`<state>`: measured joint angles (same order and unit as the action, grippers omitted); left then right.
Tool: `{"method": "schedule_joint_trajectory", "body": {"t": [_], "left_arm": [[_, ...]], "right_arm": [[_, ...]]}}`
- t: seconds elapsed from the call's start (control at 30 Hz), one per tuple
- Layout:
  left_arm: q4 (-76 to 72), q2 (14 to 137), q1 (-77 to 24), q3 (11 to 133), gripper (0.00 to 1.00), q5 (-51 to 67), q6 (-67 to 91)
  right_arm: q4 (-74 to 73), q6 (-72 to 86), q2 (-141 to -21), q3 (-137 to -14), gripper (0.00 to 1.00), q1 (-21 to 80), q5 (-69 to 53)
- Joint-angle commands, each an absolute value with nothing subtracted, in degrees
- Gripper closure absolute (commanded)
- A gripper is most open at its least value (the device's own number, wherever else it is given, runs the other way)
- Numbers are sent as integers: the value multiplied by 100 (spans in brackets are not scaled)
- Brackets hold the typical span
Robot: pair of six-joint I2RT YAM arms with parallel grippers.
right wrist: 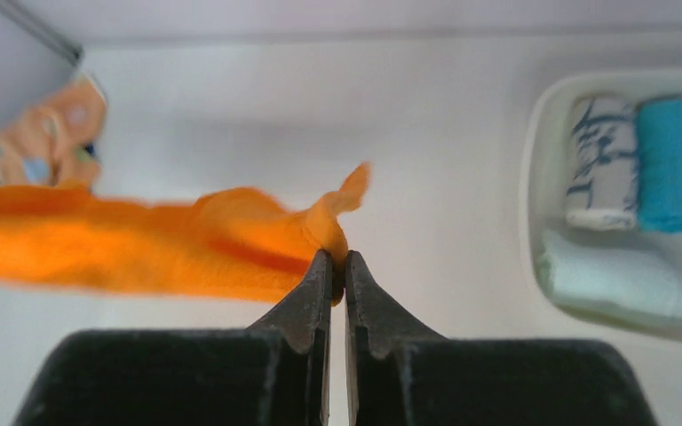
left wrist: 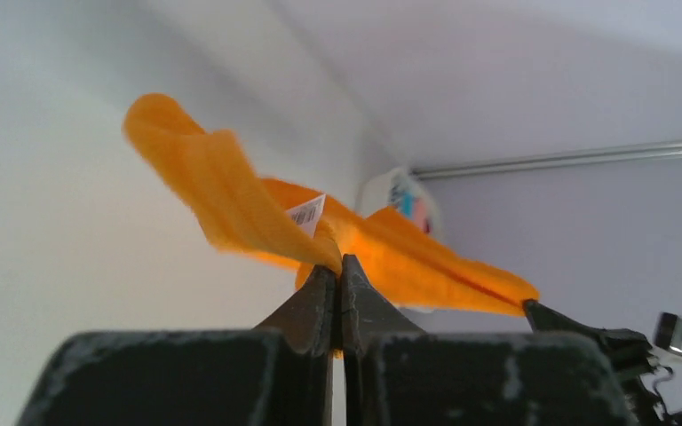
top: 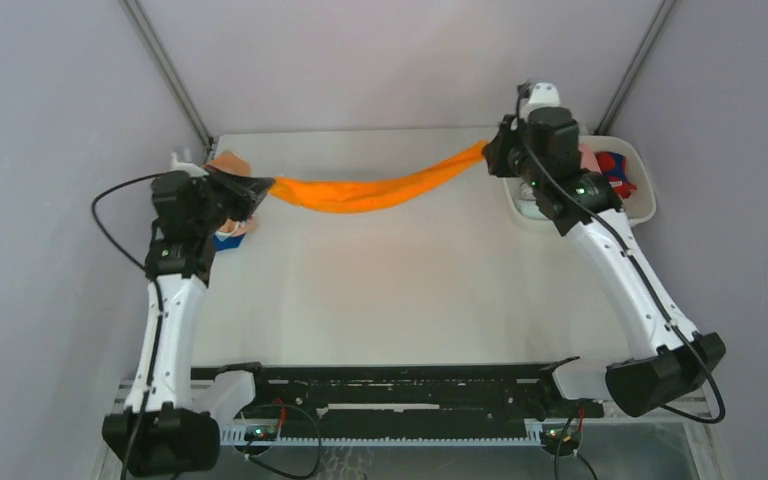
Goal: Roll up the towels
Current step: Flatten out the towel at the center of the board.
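Limply sagging ribbed orange towel (top: 360,192), jaws pinching ends.

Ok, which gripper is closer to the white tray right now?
Right. The right gripper sits just beside the white tray, pinching one end of the orange towel; the left gripper holds the other end, far from it.

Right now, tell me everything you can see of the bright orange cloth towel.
The bright orange cloth towel is soft, ribbed fabric, unrolled and bunched into a rope-like band. It hangs stretched, sagging mid-span over the pale table: the left claw pinches one end beside a small white label, the right claw pinches the other.
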<state>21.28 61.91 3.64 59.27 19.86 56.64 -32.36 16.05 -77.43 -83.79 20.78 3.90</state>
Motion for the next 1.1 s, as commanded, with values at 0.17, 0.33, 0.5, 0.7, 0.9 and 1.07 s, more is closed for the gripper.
{"method": "schedule_joint_trajectory", "body": {"t": [0.17,0.33,0.5,0.7,0.9,1.07], "left_arm": [[1870,4923,482,5367,93,1357,5877],[2213,5377,528,5597,94,1670,5591],[2407,6150,528,6123,93,1704,5200],[2727,7565,537,7256,92,2024,4798],[2928,7880,525,7957,90,2302,4441],[2835,7260,523,6927,89,2136,4378]], "right_arm": [[-2301,1702,-6362,-7525,100,2065,581],[-2844,1819,-6659,-7769,100,1666,258],[-2726,1839,-7148,-7884,100,1424,-76],[-2434,1846,-8115,-8384,100,1238,-296],[-2237,1848,-8297,-8463,100,1143,-352],[-2133,1980,-7925,-7602,100,1143,-419]]}}
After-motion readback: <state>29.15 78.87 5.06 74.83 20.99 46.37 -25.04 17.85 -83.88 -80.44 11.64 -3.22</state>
